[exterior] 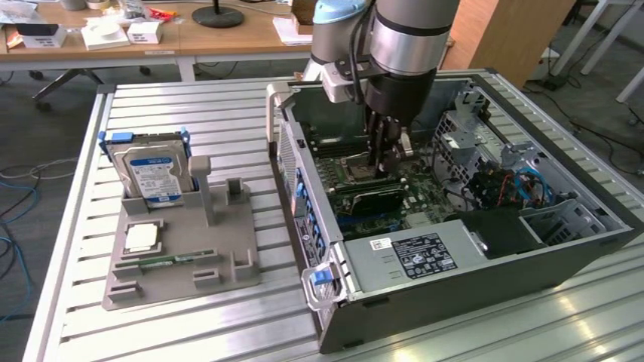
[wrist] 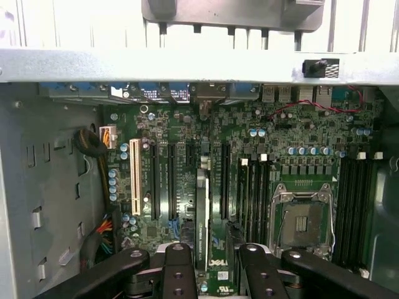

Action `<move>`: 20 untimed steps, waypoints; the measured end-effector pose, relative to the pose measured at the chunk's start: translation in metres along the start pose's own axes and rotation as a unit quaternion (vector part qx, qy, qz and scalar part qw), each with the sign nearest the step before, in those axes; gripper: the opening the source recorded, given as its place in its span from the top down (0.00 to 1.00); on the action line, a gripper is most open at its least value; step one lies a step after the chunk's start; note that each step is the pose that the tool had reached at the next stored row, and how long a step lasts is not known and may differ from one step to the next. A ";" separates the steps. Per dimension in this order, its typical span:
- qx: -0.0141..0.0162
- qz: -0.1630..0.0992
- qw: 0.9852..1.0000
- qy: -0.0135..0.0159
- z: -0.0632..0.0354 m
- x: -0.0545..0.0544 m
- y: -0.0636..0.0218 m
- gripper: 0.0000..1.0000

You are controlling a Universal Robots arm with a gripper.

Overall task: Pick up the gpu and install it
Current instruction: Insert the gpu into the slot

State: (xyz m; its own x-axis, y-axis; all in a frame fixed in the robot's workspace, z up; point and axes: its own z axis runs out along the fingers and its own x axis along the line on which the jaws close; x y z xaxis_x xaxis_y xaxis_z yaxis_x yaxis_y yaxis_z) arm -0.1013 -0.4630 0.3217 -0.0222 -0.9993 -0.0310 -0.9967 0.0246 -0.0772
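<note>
The gripper (wrist: 212,265) is down inside the open computer case (exterior: 563,249), fingers (wrist: 179,274) pinched on either side of the gpu (wrist: 201,218), which it holds edge-on, partway between its widest and tightest. In the wrist view the card stands on its thin edge over the motherboard (wrist: 299,156), its long axis running parallel to the black expansion slots (wrist: 171,180) and the white slot (wrist: 134,177), one end toward the gripper and the other toward the case's rear wall with its ports. It sits between two of the black slots; whether it is fully seated cannot be told.

From the exterior view, the arm (exterior: 408,38) drops straight down into the case, gripper (exterior: 384,162) low over the board, the card (exterior: 378,200) dark below it, beside the empty CPU socket (wrist: 303,219).

Out on the slatted table (exterior: 201,98), toward the exterior view's left, a grey holder tray (exterior: 181,264) carries the hard drive (exterior: 153,173) upright and a green memory stick (exterior: 166,261) standing on its long edge.
</note>
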 end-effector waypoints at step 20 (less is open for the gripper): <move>-0.019 0.005 1.000 0.003 -0.0028 -0.001 -0.0017 0.66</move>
State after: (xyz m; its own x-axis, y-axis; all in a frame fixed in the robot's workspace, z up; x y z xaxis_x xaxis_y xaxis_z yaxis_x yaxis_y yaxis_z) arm -0.0998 -0.4625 0.3246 -0.0318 -0.9991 -0.0264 -0.9987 0.0328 -0.0397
